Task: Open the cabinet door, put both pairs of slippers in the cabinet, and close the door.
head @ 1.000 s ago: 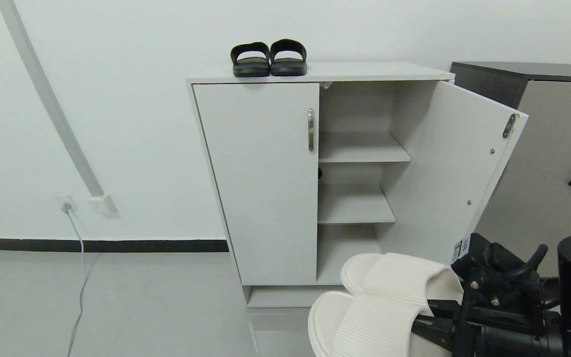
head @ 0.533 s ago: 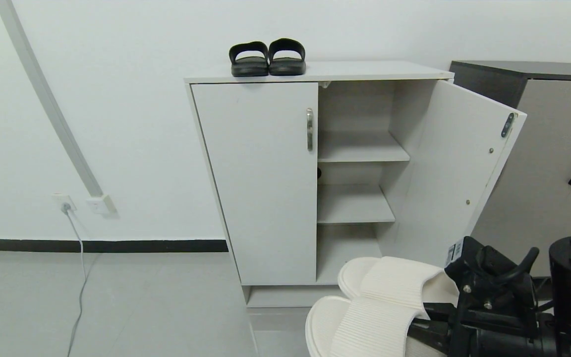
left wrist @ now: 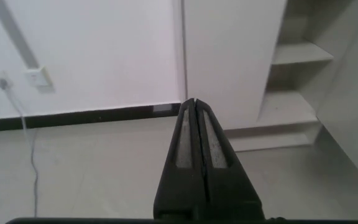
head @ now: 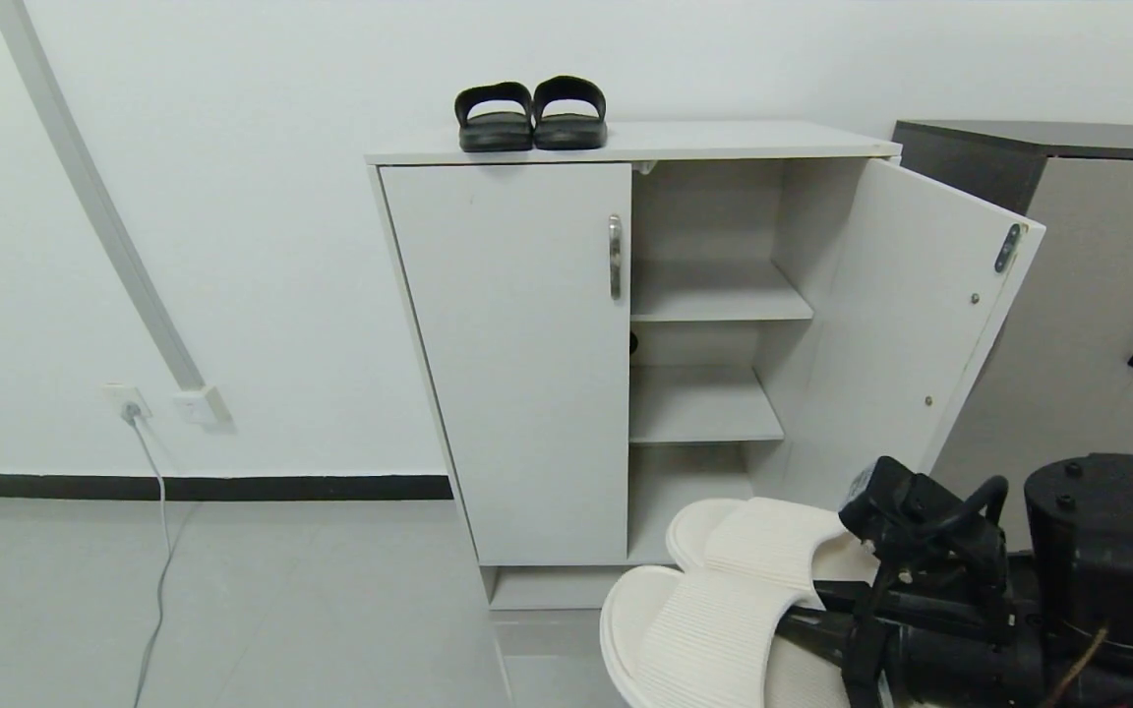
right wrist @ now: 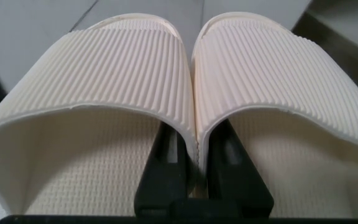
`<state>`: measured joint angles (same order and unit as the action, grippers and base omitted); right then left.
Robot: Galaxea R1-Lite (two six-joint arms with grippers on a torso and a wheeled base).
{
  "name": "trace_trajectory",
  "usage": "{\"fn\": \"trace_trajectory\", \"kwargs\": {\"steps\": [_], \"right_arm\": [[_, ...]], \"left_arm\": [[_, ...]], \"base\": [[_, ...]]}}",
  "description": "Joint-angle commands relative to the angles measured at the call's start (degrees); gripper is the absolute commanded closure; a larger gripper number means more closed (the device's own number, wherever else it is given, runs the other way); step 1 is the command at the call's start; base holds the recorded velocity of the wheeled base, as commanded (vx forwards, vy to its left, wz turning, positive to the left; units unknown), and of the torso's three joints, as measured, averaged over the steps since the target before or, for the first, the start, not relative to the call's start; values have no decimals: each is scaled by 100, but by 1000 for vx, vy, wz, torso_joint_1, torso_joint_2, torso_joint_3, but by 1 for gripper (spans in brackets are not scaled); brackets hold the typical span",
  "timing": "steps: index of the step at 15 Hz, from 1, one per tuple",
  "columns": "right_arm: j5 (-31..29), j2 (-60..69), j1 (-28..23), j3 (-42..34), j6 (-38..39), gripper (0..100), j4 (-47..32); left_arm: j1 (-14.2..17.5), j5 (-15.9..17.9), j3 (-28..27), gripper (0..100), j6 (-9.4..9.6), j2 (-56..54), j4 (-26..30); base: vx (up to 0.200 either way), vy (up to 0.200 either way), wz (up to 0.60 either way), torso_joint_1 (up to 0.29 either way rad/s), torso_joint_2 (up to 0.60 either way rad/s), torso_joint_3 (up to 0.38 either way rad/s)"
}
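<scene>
White slippers (head: 724,600), one pair, hang pinched together at their inner straps in the right claw (right wrist: 194,155), low before the cabinet's (head: 527,393) open side, a touch nearer it than a second ago. The left claw (left wrist: 194,134) is closed on nothing above the floor (left wrist: 92,168). One black pair (head: 532,113) sits on the cabinet top. The right door (head: 901,344) stands open, the other shut; two shelves (head: 714,300) show inside.
</scene>
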<state>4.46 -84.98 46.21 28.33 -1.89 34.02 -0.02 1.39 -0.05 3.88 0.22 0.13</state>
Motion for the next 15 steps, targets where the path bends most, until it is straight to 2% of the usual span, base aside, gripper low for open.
{"fn": "trace_trajectory", "kwargs": {"steps": [1,4,9,11,15], "right_arm": [[-490,-616,28,287,250,100,289],[-2037,-1662,274,1289,1173,100,518],[-4445,-3323,221,3179,1384,100,491],[-4832,-3613,-7,3574,1314,100,474],[-4832,-3613,-174,3706,1138,100,491]], "left_arm": [[2,81,5,100,17,-13,4],[2,81,5,100,-256,-13,4],[2,72,5,100,-265,-13,4],[2,72,5,100,-265,-13,4],[-6,54,5,100,-238,-13,4]], "base": [[0,0,0,0,0,0],[0,0,0,0,0,0],[0,0,0,0,0,0],[0,0,0,0,0,0],[0,0,0,0,0,0]]}}
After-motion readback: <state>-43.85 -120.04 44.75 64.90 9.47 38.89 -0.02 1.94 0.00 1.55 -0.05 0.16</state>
